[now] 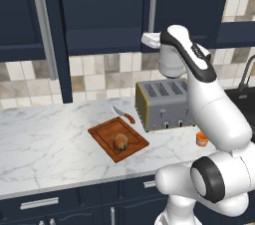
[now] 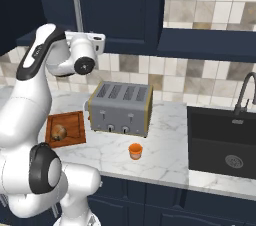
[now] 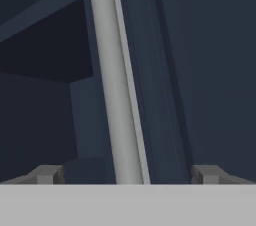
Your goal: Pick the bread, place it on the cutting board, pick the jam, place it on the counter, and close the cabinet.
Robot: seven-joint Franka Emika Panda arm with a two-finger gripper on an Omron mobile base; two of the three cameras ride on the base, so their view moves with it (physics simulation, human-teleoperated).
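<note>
Claw point(image 3: 128, 175) is sitting wide apart right up at the dark navy wall cabinet point(image 1: 104, 10), its long silver bar handle point(image 3: 116, 80) running between the tips, not gripped. Well below it, the small brown crusty roll point(image 1: 120, 142) is lying on the reddish-brown wooden cutting board point(image 1: 105, 134), and the little orange jam pot point(image 2: 135, 151) is standing on the white marble counter point(image 1: 45, 139) by the silver toaster point(image 2: 121, 107).

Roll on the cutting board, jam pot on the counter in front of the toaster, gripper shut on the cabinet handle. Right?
Not quite: the gripper is open, its fingertips either side of the cabinet handle, as the hand view shows. The roll is on the cutting board; the jam pot stands before the toaster.
</note>
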